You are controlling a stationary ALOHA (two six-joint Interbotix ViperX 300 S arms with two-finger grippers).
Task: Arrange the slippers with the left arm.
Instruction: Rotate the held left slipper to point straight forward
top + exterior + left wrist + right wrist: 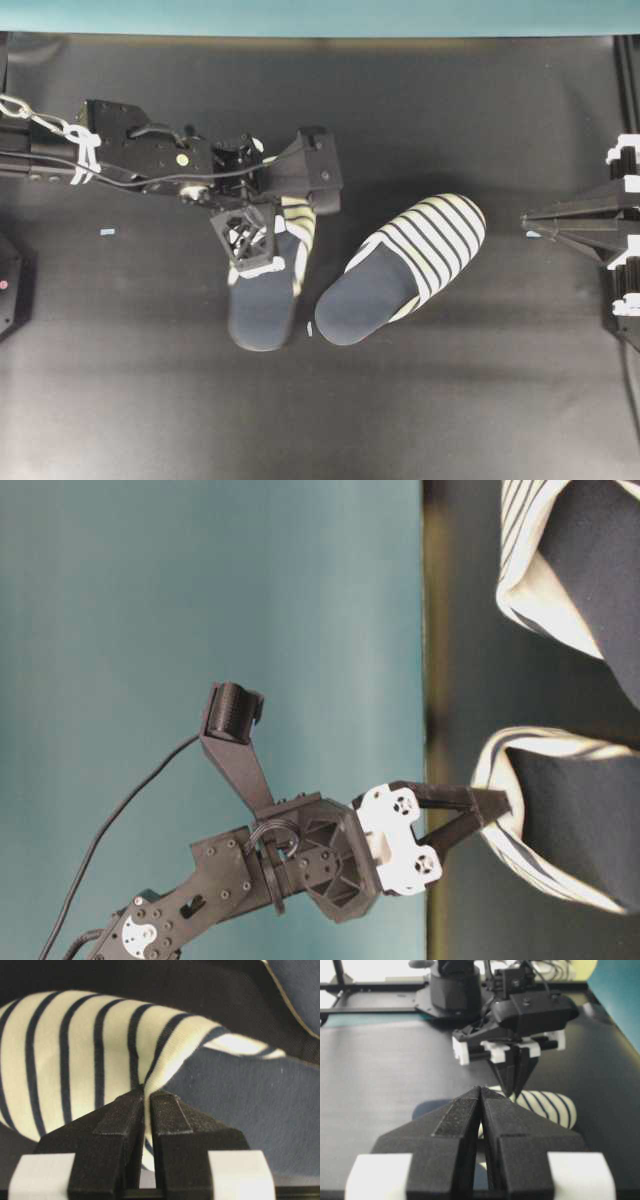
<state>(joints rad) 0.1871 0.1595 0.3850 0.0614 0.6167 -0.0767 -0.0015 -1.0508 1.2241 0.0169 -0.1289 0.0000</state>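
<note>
Fabric is what the left claw (144,1097) is clenched on: its two black fingers (120,1125) meet on the cream edge of the upper of the left slipper (268,285), right where the striped band gives way to the dark navy insole. The wrist view shows the cloth drawn up into a small ridge between the fingertips. From overhead, the claw and its wrist camera sit over the toe half of that slipper, hiding most of the upper, while the navy heel end points toward the bottom of the picture. The left arm (130,150) reaches in from the left edge, black, with white cable ties and a loose cable.

Just beside it lies the right slipper (400,268), apart from the claw, tilted so that its striped toe points up and to the right and its heel comes near the first slipper's heel. A small pale scrap (309,328) sits between the two heels. Both slippers rest on the black surface (450,400). Another small pale bit (107,232) lies on it well to the left.

At the right edge the right claw (527,222) hangs clear of everything, pointed and black with white brackets, its fingers pressed together on nothing.
</note>
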